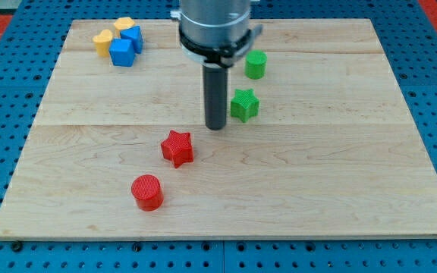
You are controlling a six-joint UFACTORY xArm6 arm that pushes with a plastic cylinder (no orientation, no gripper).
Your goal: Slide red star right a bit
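Observation:
The red star (pixel 177 147) lies on the wooden board (pixel 340 182), a little left of and below its middle. My tip (pixel 216 127) rests on the board just up and to the right of the star, a short gap apart from it. The rod rises to the arm's grey housing (pixel 215 26) at the view's top. A green star (pixel 243 104) sits close to the right of the rod.
A red cylinder (pixel 148 191) sits below-left of the red star. A green cylinder (pixel 256 64) stands above the green star. At the top left, two blue blocks (pixel 123 51) (pixel 133 36) and two yellow blocks (pixel 102 41) (pixel 123 23) cluster together.

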